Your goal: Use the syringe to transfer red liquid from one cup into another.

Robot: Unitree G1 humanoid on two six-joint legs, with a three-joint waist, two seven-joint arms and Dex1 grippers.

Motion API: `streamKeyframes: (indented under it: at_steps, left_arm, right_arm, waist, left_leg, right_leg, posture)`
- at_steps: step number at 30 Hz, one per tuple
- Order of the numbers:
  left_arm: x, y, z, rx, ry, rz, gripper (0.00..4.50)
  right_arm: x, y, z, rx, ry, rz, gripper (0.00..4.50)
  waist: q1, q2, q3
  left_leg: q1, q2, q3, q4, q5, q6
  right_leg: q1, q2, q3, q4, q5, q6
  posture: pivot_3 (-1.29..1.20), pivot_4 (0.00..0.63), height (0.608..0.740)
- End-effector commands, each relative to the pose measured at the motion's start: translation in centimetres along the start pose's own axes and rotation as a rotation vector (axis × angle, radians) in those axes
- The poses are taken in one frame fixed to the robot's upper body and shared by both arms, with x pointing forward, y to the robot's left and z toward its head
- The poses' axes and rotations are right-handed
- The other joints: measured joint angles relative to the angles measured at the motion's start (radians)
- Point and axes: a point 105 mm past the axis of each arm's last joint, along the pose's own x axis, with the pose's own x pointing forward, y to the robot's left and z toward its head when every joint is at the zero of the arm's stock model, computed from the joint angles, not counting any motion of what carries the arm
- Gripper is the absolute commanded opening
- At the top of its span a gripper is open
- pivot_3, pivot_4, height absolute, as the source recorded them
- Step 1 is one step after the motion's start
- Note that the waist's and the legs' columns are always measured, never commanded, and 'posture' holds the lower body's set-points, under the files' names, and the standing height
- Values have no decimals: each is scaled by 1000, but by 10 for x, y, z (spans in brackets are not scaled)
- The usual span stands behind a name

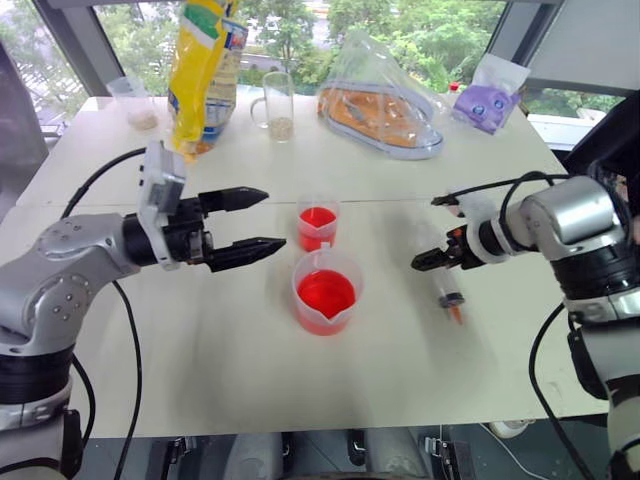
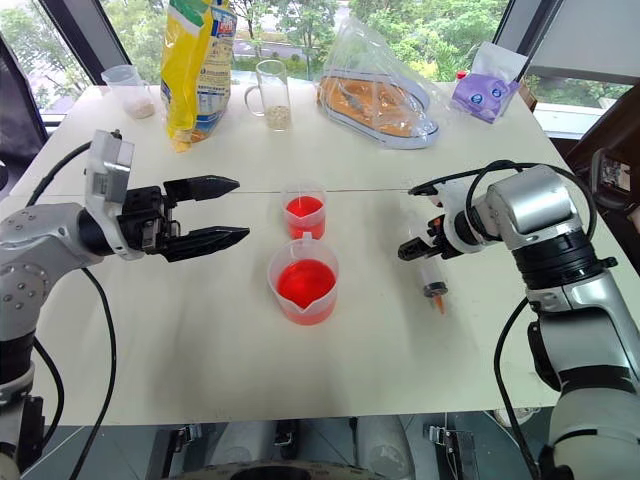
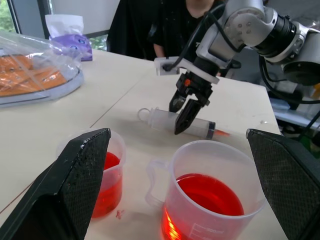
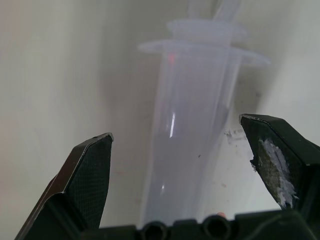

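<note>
The syringe (image 1: pixel 450 294), clear with a red-orange tip, lies flat on the white table to the right of the cups. My right gripper (image 1: pixel 420 262) points down over it, open, and the barrel (image 4: pixel 190 125) sits between its fingers with a gap on each side. The wide spouted beaker (image 1: pixel 325 292) holds red liquid (image 1: pixel 326 294) at the table's middle. Just behind it stands the smaller narrow cup (image 1: pixel 318 222), also with red liquid. My left gripper (image 1: pixel 272 220) hovers level at the left of both cups, open and holding nothing.
Along the back of the table (image 1: pixel 200 380) stand a yellow bag (image 1: pixel 205 70), a glass mug with grains (image 1: pixel 278 105), a clear bag with orange contents (image 1: pixel 385 105), a purple packet (image 1: pixel 490 100) and a small cup (image 1: pixel 135 100). A person in dark clothes (image 3: pixel 150 25) is beyond the table.
</note>
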Motion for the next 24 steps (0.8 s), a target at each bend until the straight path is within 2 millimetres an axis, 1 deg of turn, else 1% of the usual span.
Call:
streamKeyframes:
  at_steps: [1, 2, 5, 6, 7, 8, 9, 10, 13, 15, 17, 18, 20, 22, 24]
  left_arm:
    - [-2, -5, 10, 40, -29, 2, 4500]
    - [-2, -6, 9, 40, -27, 4, 4500]
    - [-4, -6, 9, 41, -23, 11, 4500]
    - [-4, -6, 9, 42, -23, 12, 4500]
    - [-4, -6, 9, 42, -23, 14, 4500]
    - [-4, -6, 9, 43, -23, 16, 4500]
    - [-4, -6, 9, 44, -23, 17, 4500]
    - [-4, -6, 9, 44, -24, 17, 4500]
    - [-5, -6, 9, 45, -25, 17, 4500]
    - [-4, -6, 10, 44, -26, 15, 4500]
    - [-5, -5, 11, 42, -29, 11, 4500]
    - [-5, -4, 12, 39, -31, 6, 4500]
    - [-4, -4, 13, 40, -24, -12, 4500]
    - [-4, -4, 14, 42, -15, -29, 4500]
    - [-4, -4, 14, 47, 4, -50, 4500]
  right_arm:
    - [3, -1, 3, -21, -10, -17, 4414]
    - [5, -1, 2, -28, -4, -17, 4414]
    - [11, 1, -1, -43, 10, -18, 3585]
    - [12, 1, -2, -47, 12, -18, 3201]
    - [13, 2, -2, -51, 14, -17, 2602]
    - [13, 2, -3, -56, 15, -16, 2189]
    - [14, 3, -3, -60, 15, -15, 1630]
    - [14, 3, -3, -63, 15, -15, 1379]
    - [8, 3, 0, -76, -16, -18, 1373]
    - [-2, 4, 6, -102, -58, -8, 1373]
    - [-15, 8, 15, -169, -125, 12, 1373]
    - [-28, 16, 27, -218, -222, 54, 1373]
    - [-66, 39, 57, -300, -469, 180, 1373]
    - [-100, 58, 79, -359, -698, 273, 1373]
    - [-134, 73, 95, -366, -926, 369, 1373]
  waist:
    - [0, 0, 0]
    - [-1, 0, 0]
    - [-2, 0, 0]
    - [-1, 0, 0]
    - [-1, 0, 0]
    - [-2, 0, 0]
    - [-3, -1, 0]
    - [-3, -1, -1]
    - [-3, -1, -1]
    - [-2, -1, -1]
    - [-1, -1, 0]
    - [-1, -1, 0]
    - [0, 0, 0]
    - [-1, 0, 0]
    - [-2, 0, 0]
  left_leg:
    - [0, 0, 0, 0, 0, 0]
    - [0, 0, 0, 0, 0, 0]
    - [1, 0, 0, 0, 0, 0]
    - [1, 0, 0, 0, 0, 0]
    - [1, 0, 0, 0, 0, 0]
    - [1, 0, 0, 0, 0, 0]
    - [1, 0, 0, 0, 0, 0]
    - [1, 0, 0, 0, 0, 0]
    - [1, 1, 0, 0, 0, 0]
    - [1, 1, 0, 0, 0, 0]
    - [1, 1, 0, 0, 0, 0]
    - [1, 1, 0, 0, 0, 0]
    - [1, 1, 0, 0, 0, 0]
    - [0, 1, 0, 0, 0, 0]
    - [0, 1, -1, 0, 0, 0]
  right_leg:
    - [0, 0, 0, 0, 0, 0]
    - [0, 0, 0, 0, 0, 0]
    - [0, 0, 0, 0, 0, 0]
    - [0, 0, 0, 0, 0, 0]
    - [1, 0, 0, 0, 0, 0]
    - [1, 0, 0, 0, 0, 0]
    - [1, 0, 0, 0, 0, 0]
    - [1, 1, 0, 0, 0, 0]
    - [1, 1, 0, 0, 0, 0]
    - [1, 1, 0, 0, 0, 0]
    - [1, 1, 0, 0, 0, 0]
    - [0, 1, 0, 0, 0, 0]
    - [0, 1, 0, 0, 0, 0]
    - [0, 1, 0, 0, 0, 1]
    - [0, 2, 0, 0, 1, 2]
  posture:
    - [0, 150, 740]
    - [0, 150, 740]
    - [0, 150, 740]
    - [0, 150, 740]
    - [0, 150, 740]
    - [0, 150, 740]
    - [0, 150, 740]
    - [0, 150, 740]
    - [0, 150, 740]
    - [0, 150, 740]
    - [0, 150, 740]
    - [0, 150, 740]
    - [0, 150, 740]
    - [0, 150, 740]
    - [0, 150, 740]
